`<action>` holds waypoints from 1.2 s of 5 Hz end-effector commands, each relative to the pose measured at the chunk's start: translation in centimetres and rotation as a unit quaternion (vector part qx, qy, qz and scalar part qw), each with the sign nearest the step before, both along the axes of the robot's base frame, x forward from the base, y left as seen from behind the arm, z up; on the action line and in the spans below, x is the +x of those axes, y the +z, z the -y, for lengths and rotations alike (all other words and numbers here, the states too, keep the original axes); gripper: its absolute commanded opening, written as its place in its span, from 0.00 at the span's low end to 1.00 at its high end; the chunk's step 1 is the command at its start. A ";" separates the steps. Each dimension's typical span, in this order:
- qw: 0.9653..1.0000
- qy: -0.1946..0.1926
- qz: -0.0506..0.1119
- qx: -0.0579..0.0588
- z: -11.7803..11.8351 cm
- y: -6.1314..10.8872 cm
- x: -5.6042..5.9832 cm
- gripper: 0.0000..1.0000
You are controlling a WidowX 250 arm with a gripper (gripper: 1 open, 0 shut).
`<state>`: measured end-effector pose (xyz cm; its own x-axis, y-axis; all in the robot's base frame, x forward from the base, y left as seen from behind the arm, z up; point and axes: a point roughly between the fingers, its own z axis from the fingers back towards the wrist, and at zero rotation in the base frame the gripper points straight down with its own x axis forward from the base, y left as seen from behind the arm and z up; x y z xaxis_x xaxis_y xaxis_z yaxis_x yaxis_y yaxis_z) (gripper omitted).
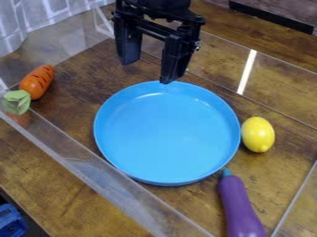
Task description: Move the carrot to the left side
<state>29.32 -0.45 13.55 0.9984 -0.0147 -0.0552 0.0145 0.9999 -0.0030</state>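
The carrot [39, 81] is a small orange-red toy with dark groove lines. It lies at the left side of the wooden table, with its green leafy top attached. The black gripper [150, 63] hangs at the top centre, above the far rim of the blue plate [124, 153]. Its two fingers [128, 48] are spread apart with nothing between them. The gripper is well to the right of the carrot and apart from it.
The carrot's green top is at its lower left. A yellow lemon [258, 134] lies right of the plate. A purple eggplant [240, 209] lies at the plate's lower right. Clear plastic walls [74, 153] border the table.
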 end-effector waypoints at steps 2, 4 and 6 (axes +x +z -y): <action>1.000 -0.004 0.000 0.001 -0.4 -0.4 0.4 1.00; 1.000 -0.008 0.019 -0.002 -0.8 1.1 0.6 1.00; 0.999 -0.008 0.038 -0.001 -1.2 2.6 0.7 1.00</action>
